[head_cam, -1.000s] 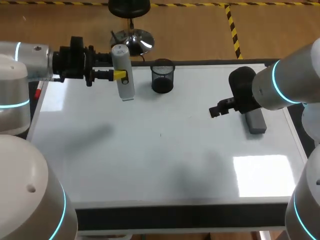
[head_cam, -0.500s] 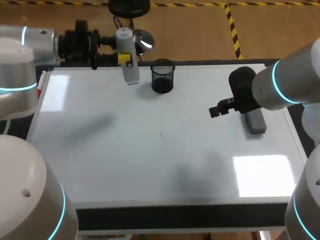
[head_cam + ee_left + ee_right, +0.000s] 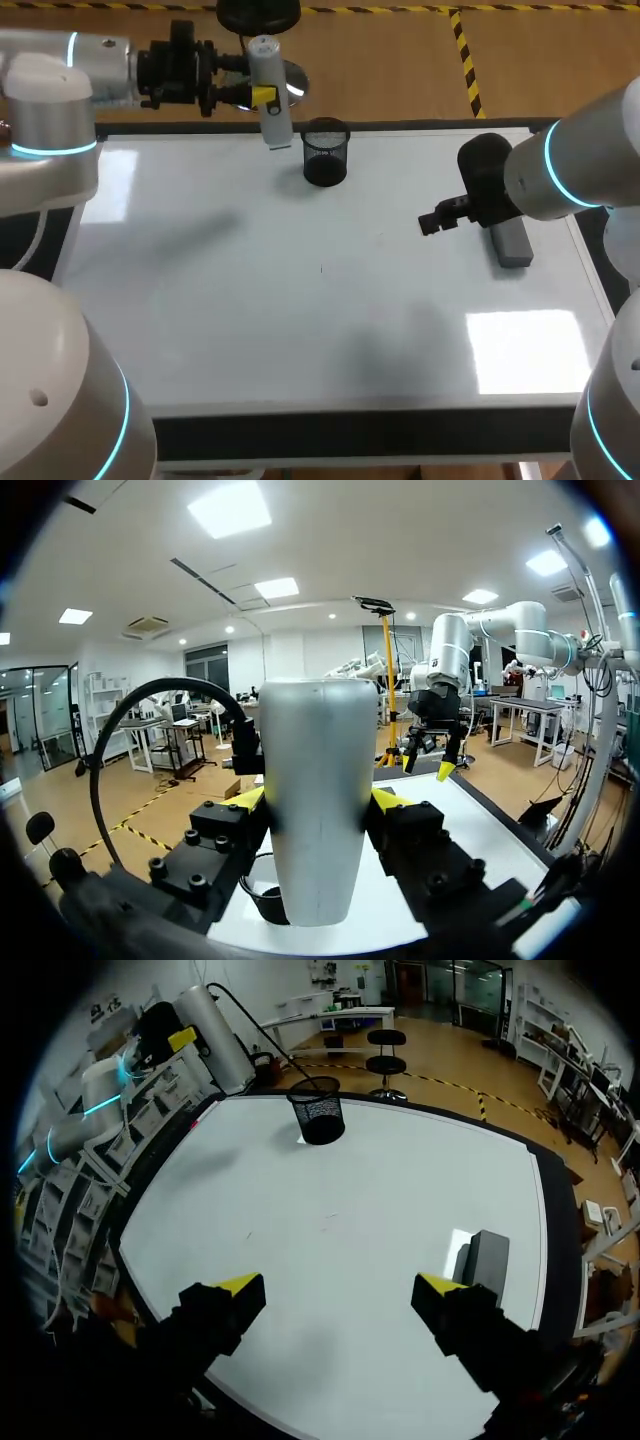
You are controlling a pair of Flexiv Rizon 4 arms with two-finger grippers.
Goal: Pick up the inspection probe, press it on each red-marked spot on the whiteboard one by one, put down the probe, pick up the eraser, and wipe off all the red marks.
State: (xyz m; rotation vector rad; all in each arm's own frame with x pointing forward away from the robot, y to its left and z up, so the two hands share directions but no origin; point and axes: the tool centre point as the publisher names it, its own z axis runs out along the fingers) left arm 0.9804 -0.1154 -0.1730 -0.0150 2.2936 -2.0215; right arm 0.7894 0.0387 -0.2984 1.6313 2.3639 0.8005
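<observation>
Presently: left gripper (image 3: pixel 263 96) is clamped on the inspection probe (image 3: pixel 275 125) mid-shaft, both yellow tips against its sides, probe near upright. It hangs just beside the black mesh cup (image 3: pixel 325 155), on that arm's side, at the far edge of the whiteboard (image 3: pixel 300 330).

A few faint red marks can be made out on the board. Judgement: probe in transit. Keep it vertical, grip firm, and bring the tip down squarely, clear of the cup rim.

Right gripper (image 3: pixel 340 1282): fingers spread wide, holding nothing, poised over the board well away from the cup. The grey eraser (image 3: pixel 512 245) lies just beside it.
</observation>
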